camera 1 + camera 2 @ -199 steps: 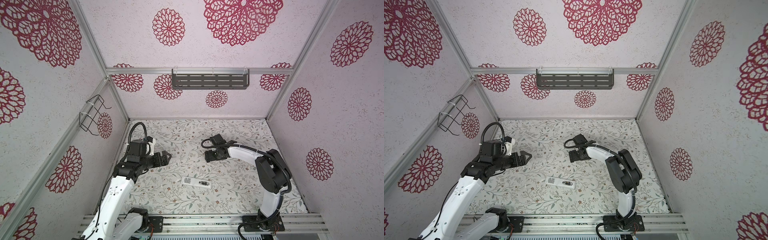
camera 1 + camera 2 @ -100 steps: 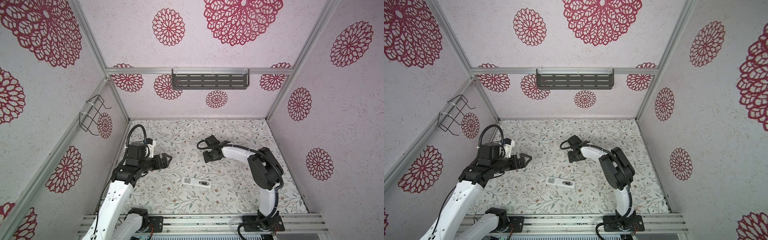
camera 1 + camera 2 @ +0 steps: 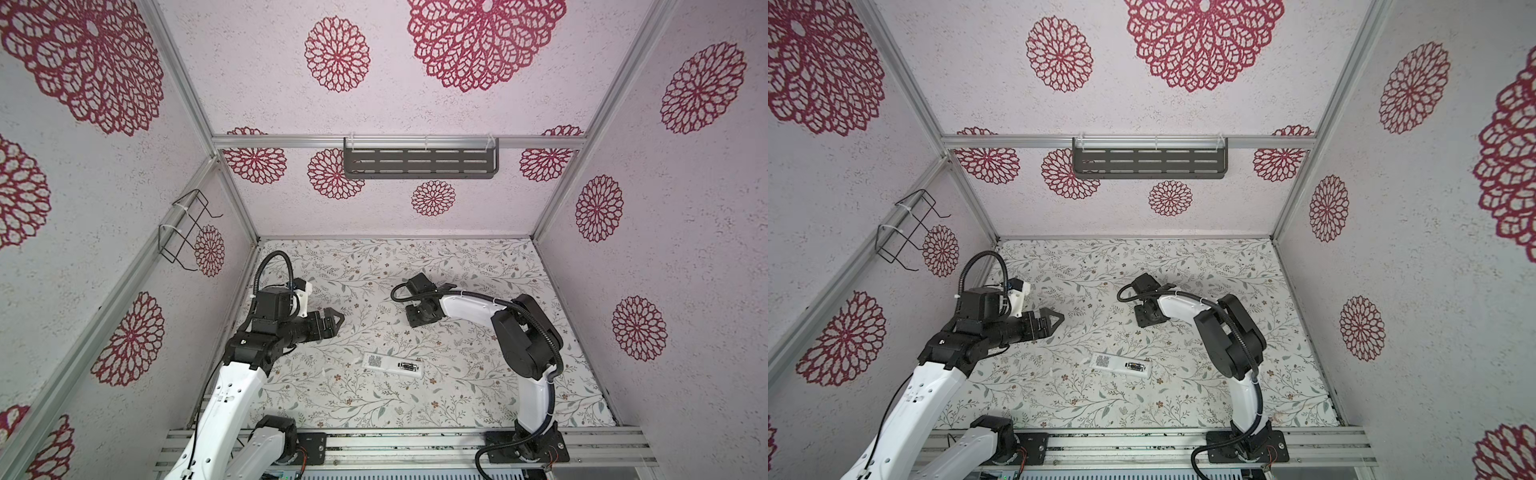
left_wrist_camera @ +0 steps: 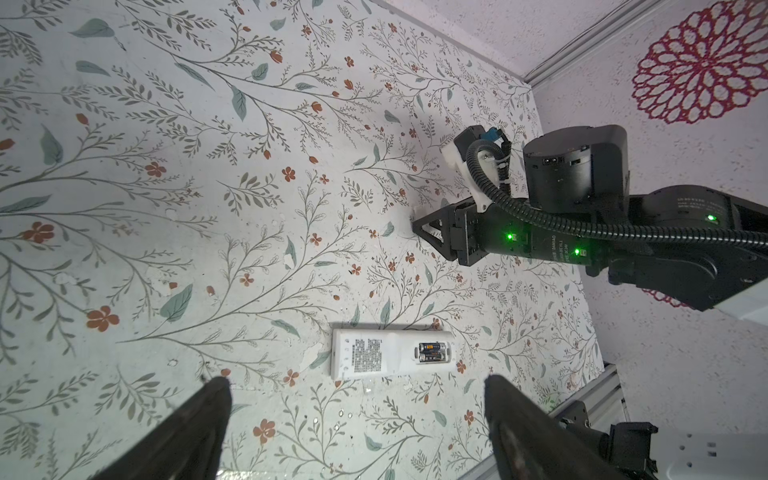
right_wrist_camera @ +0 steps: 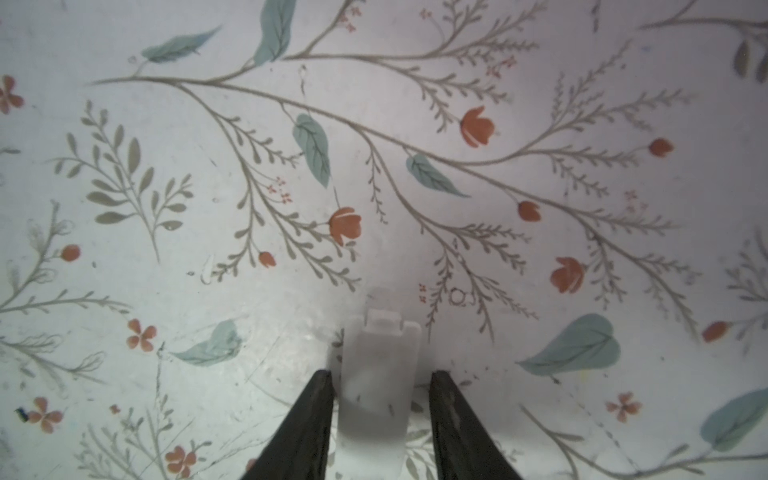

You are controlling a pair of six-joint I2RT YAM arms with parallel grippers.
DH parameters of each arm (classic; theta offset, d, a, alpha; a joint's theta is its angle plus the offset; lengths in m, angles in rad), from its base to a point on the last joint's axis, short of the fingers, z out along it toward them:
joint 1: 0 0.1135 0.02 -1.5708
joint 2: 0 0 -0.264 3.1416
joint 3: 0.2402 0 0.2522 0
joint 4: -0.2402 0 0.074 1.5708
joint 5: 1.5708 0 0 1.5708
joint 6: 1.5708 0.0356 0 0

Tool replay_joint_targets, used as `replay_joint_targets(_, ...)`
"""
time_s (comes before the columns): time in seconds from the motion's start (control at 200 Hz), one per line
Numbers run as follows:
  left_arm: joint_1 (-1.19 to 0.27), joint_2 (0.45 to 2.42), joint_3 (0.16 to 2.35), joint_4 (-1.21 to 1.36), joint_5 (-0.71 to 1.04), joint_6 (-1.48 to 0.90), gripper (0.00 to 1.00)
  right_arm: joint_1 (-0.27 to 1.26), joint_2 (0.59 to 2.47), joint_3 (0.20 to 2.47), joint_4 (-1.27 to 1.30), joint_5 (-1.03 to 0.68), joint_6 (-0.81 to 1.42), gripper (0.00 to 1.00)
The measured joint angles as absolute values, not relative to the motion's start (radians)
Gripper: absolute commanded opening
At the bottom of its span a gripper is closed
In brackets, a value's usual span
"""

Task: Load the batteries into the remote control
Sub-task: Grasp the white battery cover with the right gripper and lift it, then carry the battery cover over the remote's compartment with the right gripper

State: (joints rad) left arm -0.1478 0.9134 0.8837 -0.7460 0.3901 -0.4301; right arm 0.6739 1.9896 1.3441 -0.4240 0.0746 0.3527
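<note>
1. The remote control [image 3: 392, 365] is seen lying flat on the floral table [image 3: 457, 399], toward the near edge and roughly midway between the two arm bases, with its dark label face turned up.
2. Its battery bay is uncovered, and the batteries [image 4: 432, 351] are seen seated in it side by side, at the end of the remote away from the label.
3. The left gripper [image 3: 332, 323] is held above the table on the left, well apart from the remote. Its jaws are spread wide and nothing is carried between them.
4. The right gripper [image 5: 382, 376] is lowered to the table farther back than the remote and apart from it, with its tips at the surface.
5. A small translucent white battery cover [image 5: 380, 353] is seen lying flat between the right fingers [image 5: 453, 419]. The jaws are drawn in close on both sides of it.
6. A thin strip still shows between cover and finger on at least one side, so the cover is flanked, not clamped.
7. In both top views the cover is hidden under the right gripper.
</note>
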Motion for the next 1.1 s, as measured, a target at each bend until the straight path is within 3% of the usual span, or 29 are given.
replay_joint_targets(0.366, -0.148, 0.907, 0.881, -0.744, 0.397, -0.43, 0.97, 0.684, 1.99, 1.344, -0.424, 0.076, 0.358, 0.24)
replay_joint_targets(0.611, -0.148, 0.91, 0.876, -0.739, 0.409, -0.434, 0.97, 0.698, 1.973, 1.314, -0.387, 0.073, 0.321, 0.21)
replay_joint_targets(1.102, -0.226, 0.945, 0.803, -0.662, 0.421, -0.519, 0.97, 0.744, 1.607, 1.014, -0.285, -0.096, 0.078, 0.23)
